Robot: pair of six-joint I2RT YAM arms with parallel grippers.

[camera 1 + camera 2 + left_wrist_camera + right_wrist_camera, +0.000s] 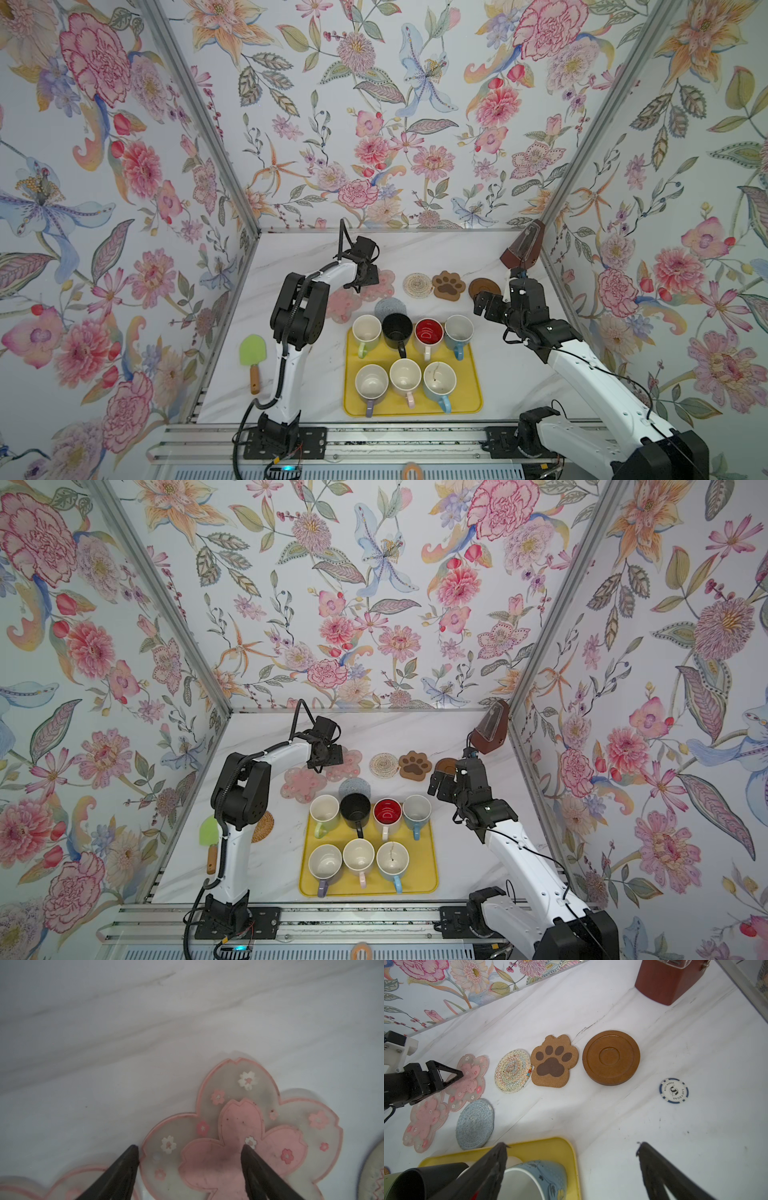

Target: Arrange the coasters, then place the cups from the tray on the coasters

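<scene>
My left gripper (190, 1147) stands open, low over the far pink flower coaster (239, 1126). One fingertip is at the edge of a petal and the other over its pink middle. A second pink flower coaster (343, 305) lies beside it. The beige woven (417, 285), paw-print (448, 285) and dark wooden (484, 287) coasters form a row. The grey speckled coaster (390, 307) lies behind the tray (473, 395), and the tan rattan one (262, 827) by the left arm. Several cups stand on the tray, among them a black one (397, 330). My right gripper (571, 1144) hovers open and empty above the tray's far right corner.
A brown metronome (523, 251) stands in the far right corner. A green spatula (252, 353) lies by the left wall. A poker chip (674, 1091) lies on the table right of the wooden coaster. Flowered walls close in three sides.
</scene>
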